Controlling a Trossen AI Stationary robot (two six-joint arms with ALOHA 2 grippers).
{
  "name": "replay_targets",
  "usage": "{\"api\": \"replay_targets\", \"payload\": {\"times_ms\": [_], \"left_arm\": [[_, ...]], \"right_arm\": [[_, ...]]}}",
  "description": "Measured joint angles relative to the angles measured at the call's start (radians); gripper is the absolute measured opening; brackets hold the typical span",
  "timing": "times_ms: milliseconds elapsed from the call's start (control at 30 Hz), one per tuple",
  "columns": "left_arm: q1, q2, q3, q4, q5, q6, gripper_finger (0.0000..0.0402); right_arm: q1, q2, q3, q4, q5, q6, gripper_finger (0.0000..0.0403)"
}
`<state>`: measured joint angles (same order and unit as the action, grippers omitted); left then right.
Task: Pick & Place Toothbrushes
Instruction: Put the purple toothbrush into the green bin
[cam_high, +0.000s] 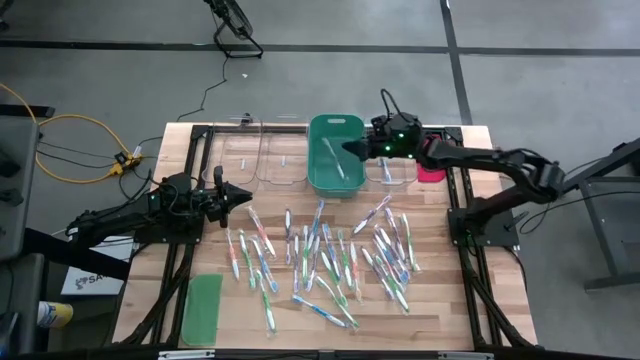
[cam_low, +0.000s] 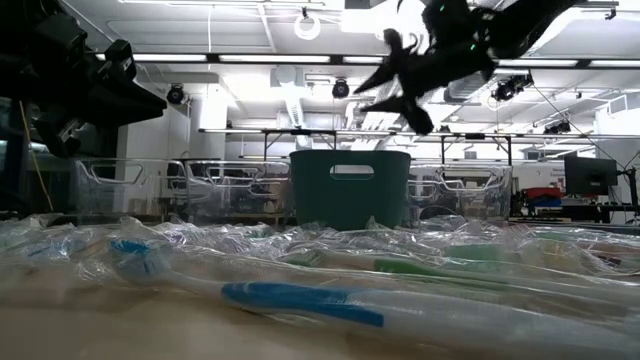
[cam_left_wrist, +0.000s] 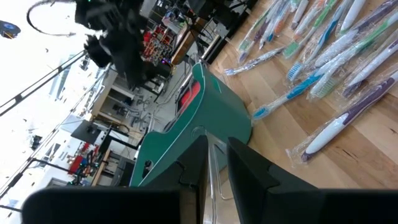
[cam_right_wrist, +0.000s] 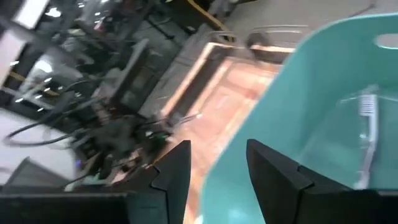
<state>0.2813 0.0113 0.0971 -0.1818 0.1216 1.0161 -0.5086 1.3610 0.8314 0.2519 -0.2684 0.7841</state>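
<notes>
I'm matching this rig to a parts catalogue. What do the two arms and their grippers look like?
Both arms are black, slim, jointed links with black cabling along them. The left gripper ends in two narrow dark fingers that taper to a point. The right gripper has the same two dark fingers; its wrist housing shows small green indicator lights. In the right wrist view the fingers look flat and angular.

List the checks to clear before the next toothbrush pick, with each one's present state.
1. Right gripper over the green bin: ok.
2. Right gripper open and empty: ok.
3. Toothbrush lying inside the green bin: ok.
4. Toothbrushes left on the table to pick: ok, many remain.
5. Left gripper beside the pile, clear of the right arm: ok.
6. Left gripper holding a toothbrush: no, it is empty.
</notes>
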Motion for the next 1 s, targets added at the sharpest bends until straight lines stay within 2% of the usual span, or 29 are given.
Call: {"api": "replay_targets", "payload": {"times_ms": [233, 500, 667, 1000], "left_arm": [[0.000, 0.000, 0.000, 0.000, 0.000, 0.000, 0.0055], [0.000, 0.000, 0.000, 0.000, 0.000, 0.000, 0.0055], [0.000, 0.000, 0.000, 0.000, 0.000, 0.000, 0.0055], [0.000, 0.000, 0.000, 0.000, 0.000, 0.000, 0.0055]], "right_arm": [[0.100, -0.179, 0.000, -0.291, 0.027, 0.002, 0.0144], [0.316, -0.302, 0.000, -0.693, 0.273, 0.137, 0.0144], [0.463, -0.293, 0.000, -0.895, 0.401, 0.316, 0.0144], [0.670, -0.189, 0.000, -1.117, 0.447, 0.641, 0.0144]]}}
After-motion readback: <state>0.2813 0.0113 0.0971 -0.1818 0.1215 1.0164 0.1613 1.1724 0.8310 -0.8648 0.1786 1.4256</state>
